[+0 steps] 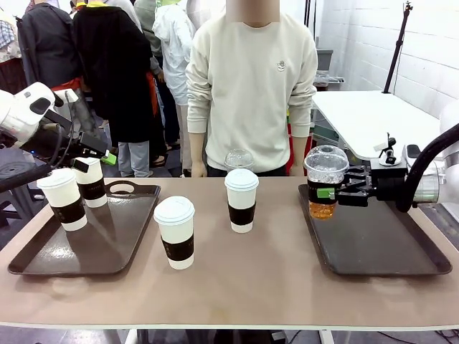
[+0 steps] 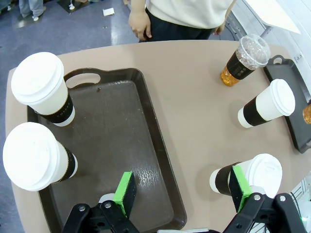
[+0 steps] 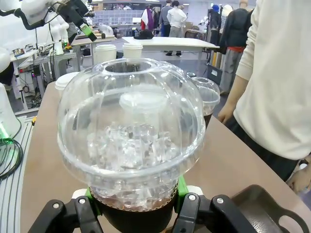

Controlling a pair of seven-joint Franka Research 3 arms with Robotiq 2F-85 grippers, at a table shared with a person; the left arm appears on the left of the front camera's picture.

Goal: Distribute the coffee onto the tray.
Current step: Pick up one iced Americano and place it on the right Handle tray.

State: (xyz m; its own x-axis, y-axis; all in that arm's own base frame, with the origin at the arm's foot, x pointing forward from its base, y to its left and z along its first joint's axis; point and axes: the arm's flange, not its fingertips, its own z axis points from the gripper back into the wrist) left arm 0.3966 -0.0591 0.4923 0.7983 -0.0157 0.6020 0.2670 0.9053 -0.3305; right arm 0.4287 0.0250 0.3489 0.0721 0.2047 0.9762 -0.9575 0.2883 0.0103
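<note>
My right gripper [image 1: 331,192] has its jaws clamped on the dome-lidded iced coffee [image 1: 324,168] at the far left corner of the right tray [image 1: 387,251]; my left gripper [image 2: 182,189], well left of that tray, hangs with jaws open.

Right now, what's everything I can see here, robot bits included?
Table: one, tan.
Trays: two, dark brown, table's left and right ends.
White paper cups: four, black sleeves; two on left tray, two on table between trays.
Clear dome-lidded cups: two, amber drink; one near table's far edge, one held at right tray.
Person: one, cream sweater, far side.
Left claw: one, black, open above left tray.
Right claw: one, black, shut on a clear cup.
</note>
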